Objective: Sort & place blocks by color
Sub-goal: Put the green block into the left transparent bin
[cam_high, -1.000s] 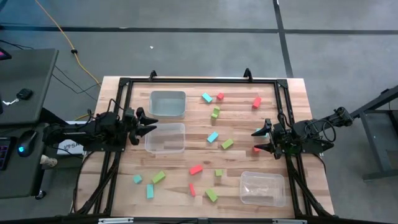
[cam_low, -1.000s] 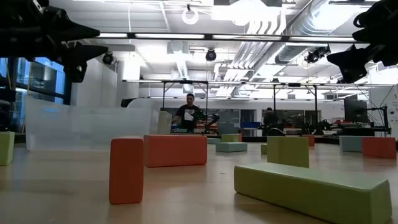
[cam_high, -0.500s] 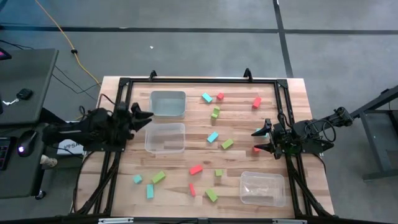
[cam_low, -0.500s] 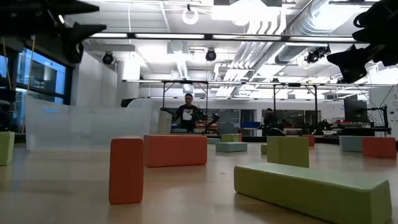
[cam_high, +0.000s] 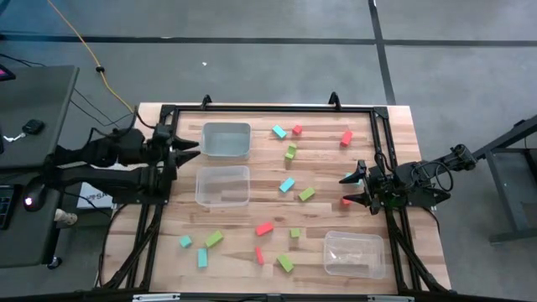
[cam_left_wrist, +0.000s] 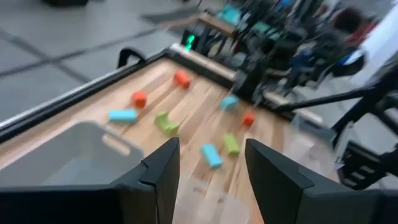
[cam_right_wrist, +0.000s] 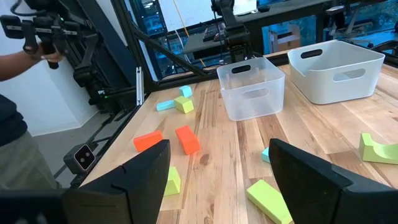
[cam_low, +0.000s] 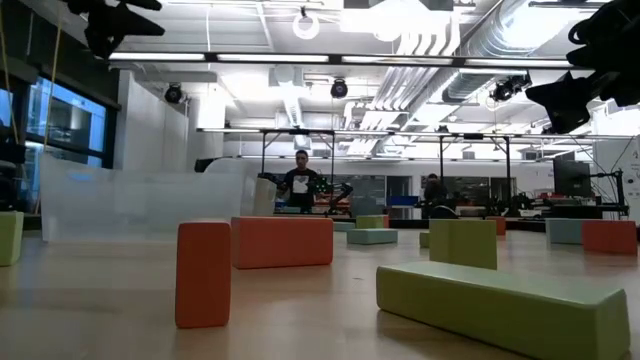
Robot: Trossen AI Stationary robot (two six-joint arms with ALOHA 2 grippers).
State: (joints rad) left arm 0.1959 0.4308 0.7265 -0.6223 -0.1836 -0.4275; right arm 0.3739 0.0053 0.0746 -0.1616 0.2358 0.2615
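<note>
Cyan, green and red blocks lie scattered flat on the wooden table (cam_high: 268, 113), among them a cyan block (cam_high: 287, 184), a green one (cam_high: 306, 194) and a red one (cam_high: 265, 227). My left gripper (cam_high: 190, 152) hangs open above the table's left side, left of the grey bin, and holds nothing; the left wrist view shows its fingers apart (cam_left_wrist: 211, 180) over a bin wall. My right gripper (cam_high: 358, 183) waits open at the right side, with a cyan block (cam_high: 347, 178) and a red block (cam_high: 345, 202) on the table by its fingers.
A grey bin stands at the far left (cam_high: 226, 140), clear bins at the middle left (cam_high: 223, 185) and the near right (cam_high: 354, 252). A black frame (cam_high: 268, 107) runs round the table. A person (cam_right_wrist: 15, 93) stands beyond the table's near side, another (cam_low: 303, 182) far back in the room.
My left gripper has risen well above the table, climbing toward the top of the low view, and in the high view it has shifted toward the far edge. Its fingers stay apart. No block has moved.
</note>
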